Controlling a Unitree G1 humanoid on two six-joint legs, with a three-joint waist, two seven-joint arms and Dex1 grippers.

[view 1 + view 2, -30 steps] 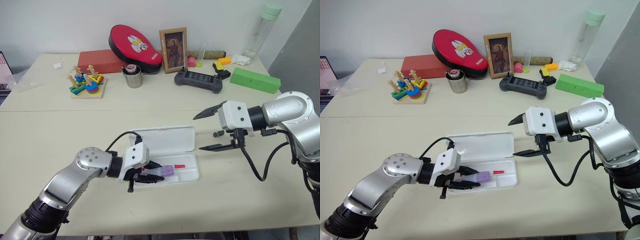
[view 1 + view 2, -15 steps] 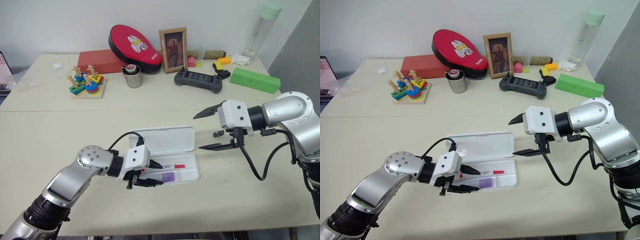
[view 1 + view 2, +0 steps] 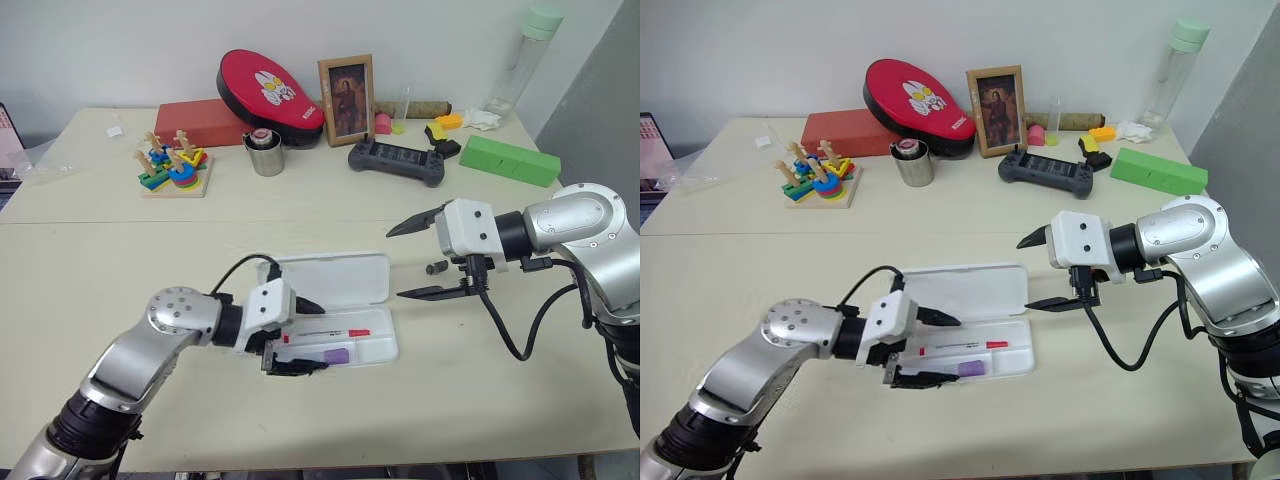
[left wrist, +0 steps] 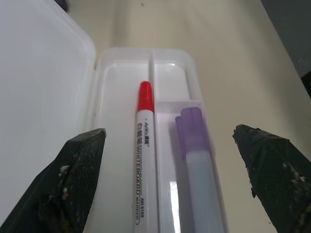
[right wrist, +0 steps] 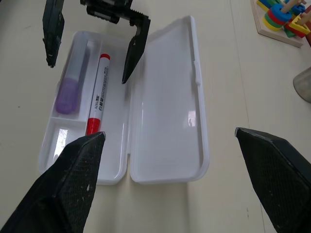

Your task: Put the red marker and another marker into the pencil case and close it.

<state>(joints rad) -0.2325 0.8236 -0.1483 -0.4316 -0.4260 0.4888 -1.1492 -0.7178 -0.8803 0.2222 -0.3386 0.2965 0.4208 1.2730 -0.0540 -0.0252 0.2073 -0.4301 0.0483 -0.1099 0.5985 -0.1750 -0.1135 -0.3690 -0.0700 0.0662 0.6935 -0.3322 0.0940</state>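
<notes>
The pencil case [image 3: 340, 310] lies open on the table [image 3: 100, 260], in front of the robot. Its lid [image 3: 335, 279] is folded flat at 12 o'clock from the tray, so the tray is easy to reach from above.

The red marker [image 4: 144, 158] lies in the long slot of the tray next to the lid. The lilac marker [image 4: 197, 165] lies in the next slot, on the side away from the lid. A thin ridge keeps them apart, so they are side by side but probably do not touch. Both lie flat along the long side of the case, running from 9 o'clock to 3 o'clock in the head view. Their caps both point to 3 o'clock, toward the small end pocket.

The left gripper [image 3: 297, 335] is at the 9 o'clock end of the tray, with its two fingers spread wide and nothing between them. One finger is over each side of the markers.

The right gripper [image 3: 428, 255] hangs above the table at 3 o'clock from the case, fingers wide apart too, holding nothing.

Both markers look put away. I think the lid now needs to be shut.
</notes>
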